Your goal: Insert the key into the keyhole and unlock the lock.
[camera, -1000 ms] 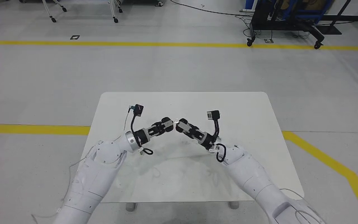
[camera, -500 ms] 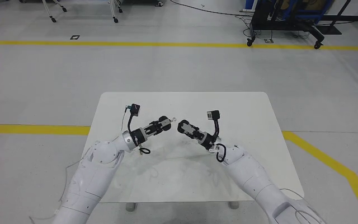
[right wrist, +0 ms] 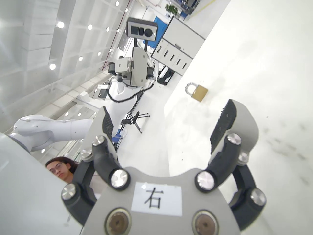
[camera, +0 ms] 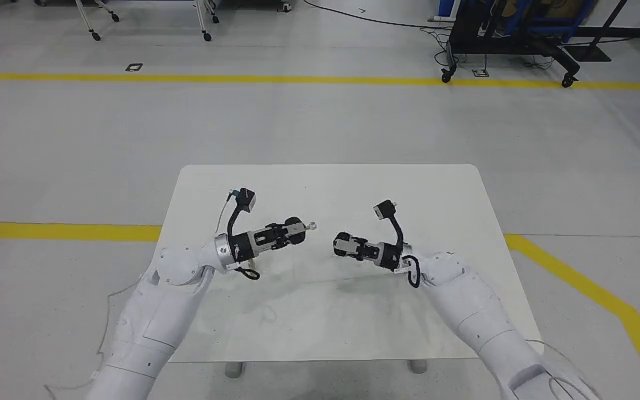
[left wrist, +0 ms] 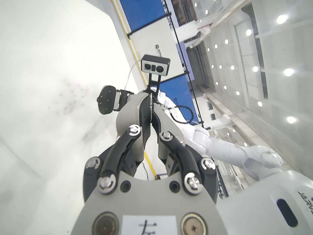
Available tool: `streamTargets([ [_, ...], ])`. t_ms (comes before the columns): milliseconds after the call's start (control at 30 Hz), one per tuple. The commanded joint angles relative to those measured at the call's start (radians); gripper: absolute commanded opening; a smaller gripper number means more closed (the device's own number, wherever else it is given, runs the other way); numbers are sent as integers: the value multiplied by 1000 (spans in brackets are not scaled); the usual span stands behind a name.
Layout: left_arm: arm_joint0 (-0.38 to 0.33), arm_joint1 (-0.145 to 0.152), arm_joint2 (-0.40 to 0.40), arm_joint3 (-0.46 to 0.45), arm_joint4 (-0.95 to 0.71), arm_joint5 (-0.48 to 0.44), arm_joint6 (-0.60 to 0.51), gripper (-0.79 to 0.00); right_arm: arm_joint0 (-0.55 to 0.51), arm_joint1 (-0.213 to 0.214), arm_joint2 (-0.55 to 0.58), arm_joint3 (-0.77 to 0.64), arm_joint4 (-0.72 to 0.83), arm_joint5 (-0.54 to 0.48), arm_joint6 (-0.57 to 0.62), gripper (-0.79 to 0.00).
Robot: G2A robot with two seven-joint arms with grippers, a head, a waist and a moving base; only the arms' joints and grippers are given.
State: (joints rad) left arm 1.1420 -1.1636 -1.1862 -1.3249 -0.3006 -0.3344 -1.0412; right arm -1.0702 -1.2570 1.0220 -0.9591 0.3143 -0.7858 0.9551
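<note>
— What print can you check from your station?

— You have two pieces. At the base of the left pincer (left wrist: 149,106) sits a white rectangular paper label (left wrist: 149,225) bearing one black character.

— And on the other arm?

— You'll find a second white rectangular label (right wrist: 156,198) at the base of the right pincer (right wrist: 167,113). It also carries a single black character, a different one from the first.

— Anything further off?

— The small dark marks on the blue wall panel (left wrist: 139,1) are too small for you to read.
</note>
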Motion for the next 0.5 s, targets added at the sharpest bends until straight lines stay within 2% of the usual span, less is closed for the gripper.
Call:
streamTargets([
  [0, -18, 2, 5, 20, -7, -1, -72, -785, -11, 12, 23, -19, 49, 32, 77, -135],
  [33, -25, 2, 14, 24, -1, -4, -97, -785, -21, 16, 29, -32, 85, 47, 112, -259],
  [67, -31, 3, 19, 29, 13, -10, -100, -785, -27, 19, 34, -43, 125, 67, 146, -342],
  [133, -37, 1, 37, 31, 34, -17, -104, -785, -36, 25, 40, -69, 176, 104, 183, -409],
  [267, -48, -3, 74, 32, 53, -34, -114, -785, -41, 32, 40, -85, 219, 134, 213, -489],
  [467, -60, -6, 101, 41, 66, -44, -108, -785, -10, 22, 2, -38, 197, 131, 210, -502],
])
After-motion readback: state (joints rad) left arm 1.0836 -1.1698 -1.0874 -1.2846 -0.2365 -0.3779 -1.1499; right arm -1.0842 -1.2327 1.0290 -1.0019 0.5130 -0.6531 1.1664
